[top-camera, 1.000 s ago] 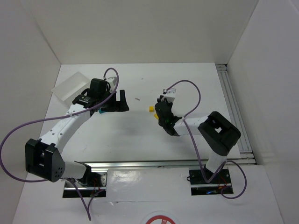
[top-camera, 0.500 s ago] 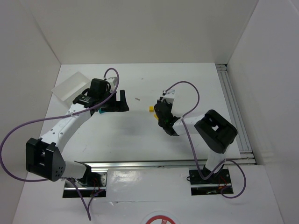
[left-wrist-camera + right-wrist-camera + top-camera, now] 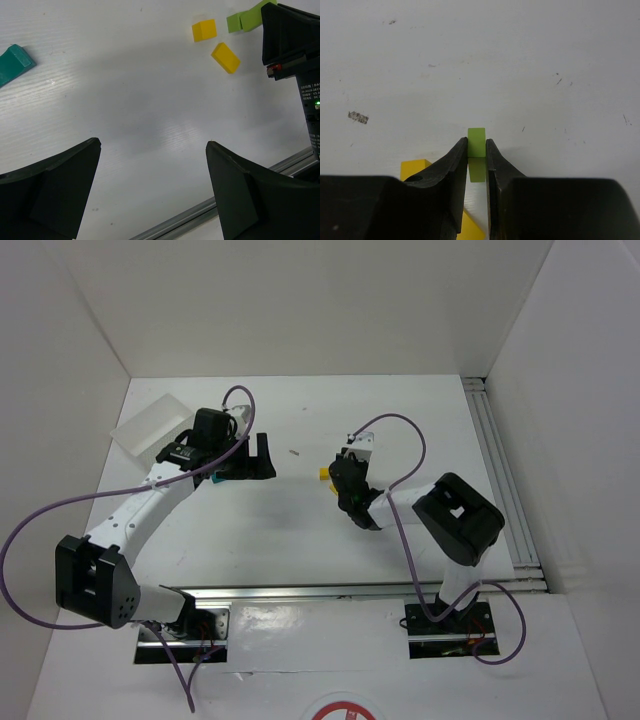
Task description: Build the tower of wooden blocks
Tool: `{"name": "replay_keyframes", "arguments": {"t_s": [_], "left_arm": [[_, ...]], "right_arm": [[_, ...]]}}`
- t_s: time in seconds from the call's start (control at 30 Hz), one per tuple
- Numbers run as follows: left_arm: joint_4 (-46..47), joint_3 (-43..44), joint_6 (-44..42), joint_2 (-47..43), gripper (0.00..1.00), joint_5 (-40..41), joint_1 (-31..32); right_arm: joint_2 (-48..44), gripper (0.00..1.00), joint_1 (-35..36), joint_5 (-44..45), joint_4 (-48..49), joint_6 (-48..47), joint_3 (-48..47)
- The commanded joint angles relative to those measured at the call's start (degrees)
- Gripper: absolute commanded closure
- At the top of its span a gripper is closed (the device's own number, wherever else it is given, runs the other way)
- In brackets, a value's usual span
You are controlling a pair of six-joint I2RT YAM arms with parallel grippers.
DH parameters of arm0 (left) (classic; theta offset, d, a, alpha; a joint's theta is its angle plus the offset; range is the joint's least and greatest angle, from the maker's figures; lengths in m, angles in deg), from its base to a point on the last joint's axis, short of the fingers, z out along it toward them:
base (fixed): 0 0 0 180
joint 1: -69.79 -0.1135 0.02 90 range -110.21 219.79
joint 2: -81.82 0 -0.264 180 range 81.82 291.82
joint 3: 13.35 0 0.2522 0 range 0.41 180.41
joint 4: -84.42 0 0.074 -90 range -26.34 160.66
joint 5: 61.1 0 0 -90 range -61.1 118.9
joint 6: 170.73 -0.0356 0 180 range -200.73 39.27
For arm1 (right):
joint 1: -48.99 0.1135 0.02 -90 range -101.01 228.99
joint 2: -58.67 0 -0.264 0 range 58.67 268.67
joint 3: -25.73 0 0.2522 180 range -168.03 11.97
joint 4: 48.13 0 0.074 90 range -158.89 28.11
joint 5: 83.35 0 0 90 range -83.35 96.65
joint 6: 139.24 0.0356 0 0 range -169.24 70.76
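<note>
**Ana:** What has your right claw got?

**Me:** My right claw [image 3: 476,147] is pinched tight on the light green block [image 3: 476,136]. One finger lies flat against each side, and the block's far end pokes out just past the tips. (Whether its underside rests on the table [image 3: 545,60], I cannot tell.)

**Ana:** And the yellow pieces?

**Me:** One yellow block [image 3: 415,168] lies on the table just beside my right fingers, on the left in that wrist's view. A second yellow block [image 3: 470,231] shows low in the gap between those fingers, closer to the wrist. My left wrist camera shows the two yellows near each other but not touching, with the green one just beyond them.

**Ana:** Is your other claw holding anything?

**Me:** No. My left claw [image 3: 152,146] is spread wide with nothing between its fingers, only bare table beneath.

**Ana:** Where is the arch?

**Me:** The teal arch piece [image 3: 13,62] lies alone at the edge of my left wrist's view, well apart from the yellow and green blocks. From above, only a sliver of it peeks out beside my left wrist. The white tray [image 3: 150,422] sits toward the far left corner, beyond that arm.
</note>
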Motion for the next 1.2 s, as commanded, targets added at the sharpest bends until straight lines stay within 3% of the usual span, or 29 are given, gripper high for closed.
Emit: {"name": "replay_keyframes", "arguments": {"t_s": [0.0, 0.47, 0.87, 1.17], "left_arm": [[1.15, 0.42, -0.86, 0.25, 0.0, 0.24, -0.23], [1.68, 0.42, -0.86, 0.25, 0.0, 0.24, -0.23], [1.68, 0.42, -0.86, 0.25, 0.0, 0.24, -0.23], [1.68, 0.42, -0.86, 0.77, 0.0, 0.24, -0.23]], "right_arm": [[0.49, 0.99, -0.38, 1.03, 0.12, 0.09, -2.05], [0.49, 0.99, -0.38, 1.03, 1.35, 0.09, -0.3], [-2.32, 0.99, -1.43, -1.96, 12.68, -6.5, 2.42], [-1.79, 0.99, -1.96, -2.49, 14.45, -7.03, 4.1]]}}
